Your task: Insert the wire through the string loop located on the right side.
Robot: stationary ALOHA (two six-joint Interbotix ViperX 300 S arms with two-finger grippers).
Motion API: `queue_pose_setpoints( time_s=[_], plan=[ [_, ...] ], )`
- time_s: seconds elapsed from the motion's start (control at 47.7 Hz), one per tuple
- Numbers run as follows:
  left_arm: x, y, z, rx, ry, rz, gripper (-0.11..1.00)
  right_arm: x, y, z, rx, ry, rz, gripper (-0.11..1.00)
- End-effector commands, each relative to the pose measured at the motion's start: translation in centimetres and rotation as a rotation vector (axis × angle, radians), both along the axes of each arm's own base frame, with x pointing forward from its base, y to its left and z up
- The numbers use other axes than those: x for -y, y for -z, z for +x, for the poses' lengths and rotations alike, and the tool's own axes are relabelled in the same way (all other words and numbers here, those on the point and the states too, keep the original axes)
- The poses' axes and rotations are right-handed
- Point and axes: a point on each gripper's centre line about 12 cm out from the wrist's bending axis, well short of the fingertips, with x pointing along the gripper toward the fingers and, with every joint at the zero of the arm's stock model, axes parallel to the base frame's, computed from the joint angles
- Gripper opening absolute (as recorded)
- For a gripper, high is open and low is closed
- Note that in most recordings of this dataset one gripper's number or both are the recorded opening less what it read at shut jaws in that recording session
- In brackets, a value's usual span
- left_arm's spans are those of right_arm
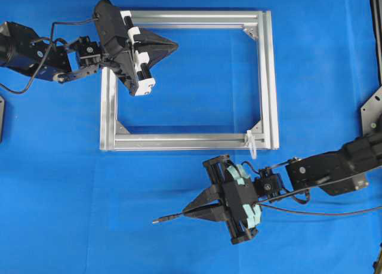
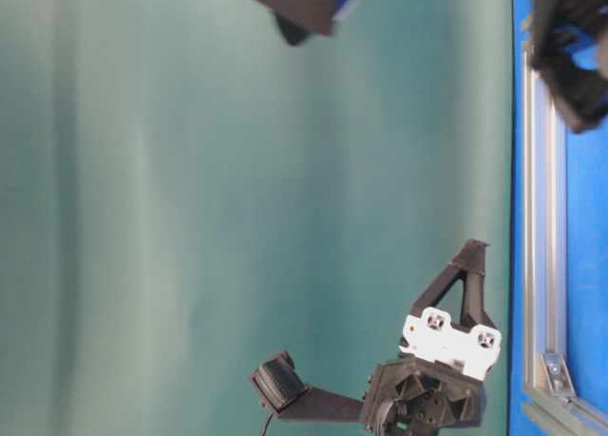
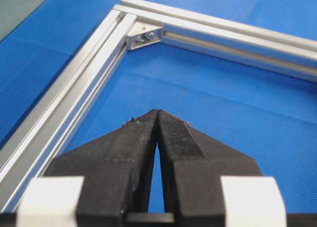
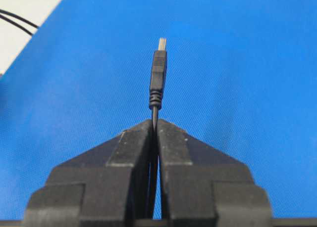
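The thin black wire (image 1: pixel 170 216) lies low on the blue mat, its small plug tip pointing left. My right gripper (image 1: pixel 186 211) is shut on the wire just behind the plug, which sticks out past the fingertips (image 4: pixel 157 68). The rest of the wire (image 1: pixel 334 212) trails right under the right arm. The white string loop (image 1: pixel 251 144) wraps the silver frame's lower right corner, above and to the right of my right gripper. My left gripper (image 1: pixel 175 46) hovers shut and empty inside the frame's upper left part; in the left wrist view its tips (image 3: pixel 157 113) meet over blue mat.
The rectangular aluminium frame (image 1: pixel 271 77) lies flat on the blue mat, with corner brackets (image 3: pixel 144 36) inside each corner. The right arm's body (image 1: pixel 334 166) stretches in from the right edge. A black fixture (image 1: pixel 373 116) stands at the far right edge.
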Motion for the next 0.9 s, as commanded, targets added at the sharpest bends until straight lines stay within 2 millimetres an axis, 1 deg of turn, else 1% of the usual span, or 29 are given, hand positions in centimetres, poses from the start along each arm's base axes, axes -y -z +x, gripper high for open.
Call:
queue_pose_setpoints(
  time_s=[0.0, 0.21, 0.881],
  plan=[
    [-0.15, -1.58, 0.13, 0.045, -0.002, 0.014, 0.0, -0.31, -2.39, 0.39, 0.038, -0.005, 0.017, -0.04],
    [-0.14, -1.53, 0.09, 0.044, -0.002, 0.013, 0.0, -0.37, -2.11, 0.32, 0.017, -0.008, 0.009, -0.04],
    [-0.14, -1.47, 0.1, 0.043, -0.002, 0.013, 0.0, -0.37, -2.18, 0.32, 0.018, -0.007, 0.01, -0.04]
  ],
)
